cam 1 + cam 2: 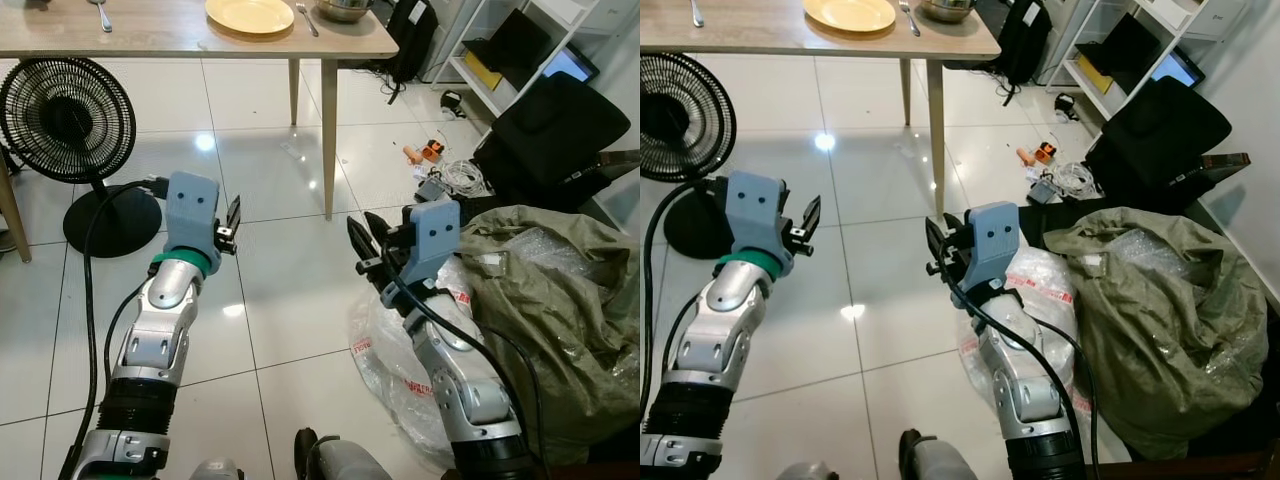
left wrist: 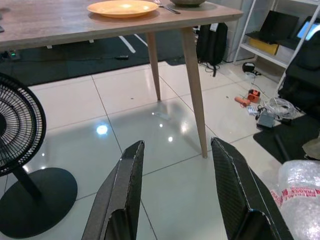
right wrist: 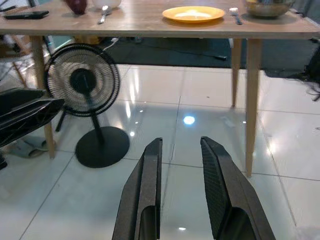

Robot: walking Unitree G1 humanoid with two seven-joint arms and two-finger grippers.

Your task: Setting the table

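Left gripper: jaws are set wide apart and nothing is held between them; it is raised over the tiled floor, at about 9 o'clock in the head view.
Right gripper: jaws are narrowly parted and nothing is held; it is raised at about 4 o'clock in the head view, just above a clear plastic bag.
Counter: a wooden top on slim legs is seen at 12 o'clock, well apart from both grippers.
Plate: a yellow plate is laid on the counter near its right end.
Fork: it is laid just beside the plate, at the plate's 3 o'clock.
Bowl: a metal bowl is placed beyond the fork, by the counter's corner.
Spoon: it is laid on the counter at the plate's 9 o'clock, well apart from it.
Fan: a black floor fan is stood at 10 o'clock, under the counter's edge.
Green cover: a crumpled heap is seen at 4 o'clock, beside the plastic bag.
Chair: a black chair is seen at 2 o'clock.
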